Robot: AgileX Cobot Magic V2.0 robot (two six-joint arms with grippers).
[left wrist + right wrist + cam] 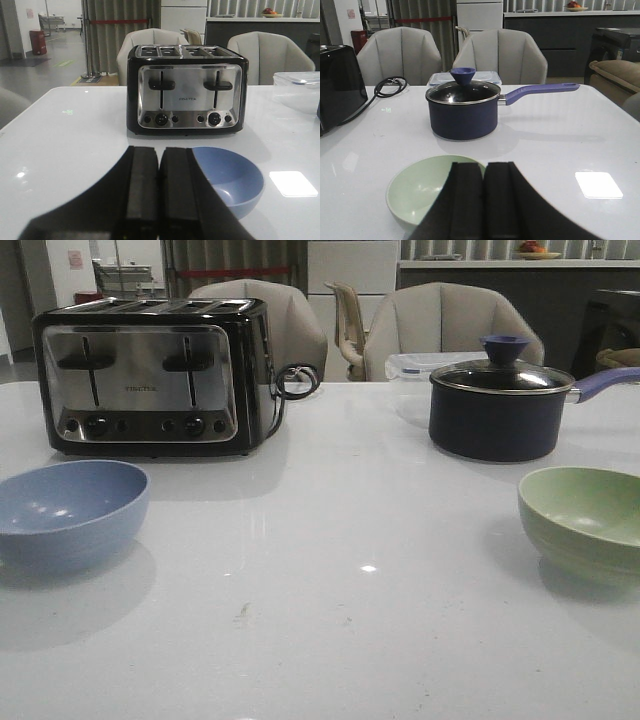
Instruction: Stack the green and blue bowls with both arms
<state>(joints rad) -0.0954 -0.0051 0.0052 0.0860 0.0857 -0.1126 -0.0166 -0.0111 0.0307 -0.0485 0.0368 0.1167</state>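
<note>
A: So, the front view?
B: A dusty-blue matte round bowl (68, 512) sits at the table's left, a pale sage-green round bowl (585, 520) well apart at the right.

A: The wrists?
B: The left gripper (159, 192) hangs closed and empty beside the blue bowl (231, 179); the right gripper (484, 200) is pressed together, empty, over the green bowl's (417, 190) rim.

**Toaster, saucepan and chairs around the white desk**

A black and chrome four-slot toaster (153, 375) stands at the upper left of the front view on the glossy white desk (340, 570), its black cord (295, 380) coiled just beside its right end. At the upper right sits a dark blue saucepan (497, 408) with a glass lid, blue knob and lilac handle. A clear plastic container (425, 364) lies behind it. Two beige chairs (450, 325) stand beyond the desk's far edge.
</note>
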